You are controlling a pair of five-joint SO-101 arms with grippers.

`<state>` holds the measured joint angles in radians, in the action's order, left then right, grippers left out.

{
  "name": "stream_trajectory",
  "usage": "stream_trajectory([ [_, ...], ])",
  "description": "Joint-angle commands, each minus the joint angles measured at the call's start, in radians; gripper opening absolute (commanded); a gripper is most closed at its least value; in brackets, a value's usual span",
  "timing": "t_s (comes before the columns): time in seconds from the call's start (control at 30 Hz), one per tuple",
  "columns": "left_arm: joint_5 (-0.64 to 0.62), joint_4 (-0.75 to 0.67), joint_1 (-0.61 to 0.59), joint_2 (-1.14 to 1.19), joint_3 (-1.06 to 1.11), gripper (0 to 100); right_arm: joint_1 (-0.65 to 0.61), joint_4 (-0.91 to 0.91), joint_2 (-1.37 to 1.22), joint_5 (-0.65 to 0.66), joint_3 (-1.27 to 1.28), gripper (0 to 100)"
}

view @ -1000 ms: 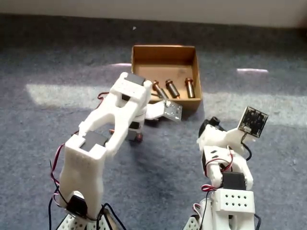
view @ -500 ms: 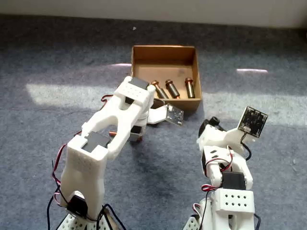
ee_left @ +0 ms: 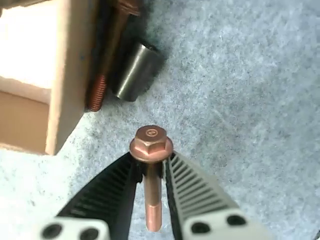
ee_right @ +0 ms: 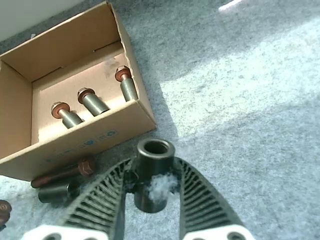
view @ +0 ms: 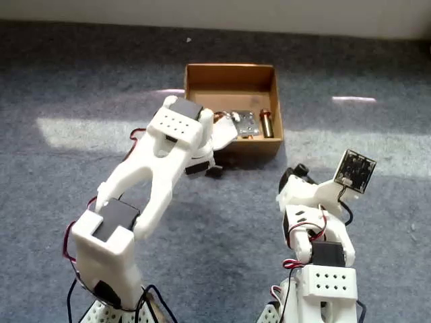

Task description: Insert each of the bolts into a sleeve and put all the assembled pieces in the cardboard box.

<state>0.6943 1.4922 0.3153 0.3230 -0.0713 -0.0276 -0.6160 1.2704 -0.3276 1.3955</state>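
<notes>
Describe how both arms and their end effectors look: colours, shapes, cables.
Both the left arm and right arm are blocky white plastic links with black motors and thin red and black cables. The right arm carries a small dark square circuit board. The left end effector and right end effector have black ribbed fingers on white bases with round holes.

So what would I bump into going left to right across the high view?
Left arm → box → right arm.
</notes>
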Motion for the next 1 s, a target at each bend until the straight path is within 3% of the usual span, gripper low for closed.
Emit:
stream_trajectory([
  [0.0,-0.138,-0.097,0.004,-0.165,0.082,1,-0.013,0.031,0.021,0.012,0.007,0.5],
  [0.2,-0.288,-0.281,0.028,-0.450,0.338,1,-0.013,0.031,0.021,0.012,0.007,0.5],
  [0.37,-0.651,-0.420,0.027,-0.650,0.518,1,-0.013,0.031,0.021,0.012,0.010,0.5],
  [0.47,-0.781,-0.474,0.024,-0.739,0.598,1,-0.033,0.031,0.021,0.012,0.012,0.5],
  [0.77,-0.821,-0.830,-0.007,-0.940,0.774,1,-0.079,0.031,0.022,0.014,0.002,0.5],
  [0.97,-0.819,-1.071,-0.007,-1.061,0.823,1,-0.168,0.033,0.022,0.229,-0.035,0.5],
])
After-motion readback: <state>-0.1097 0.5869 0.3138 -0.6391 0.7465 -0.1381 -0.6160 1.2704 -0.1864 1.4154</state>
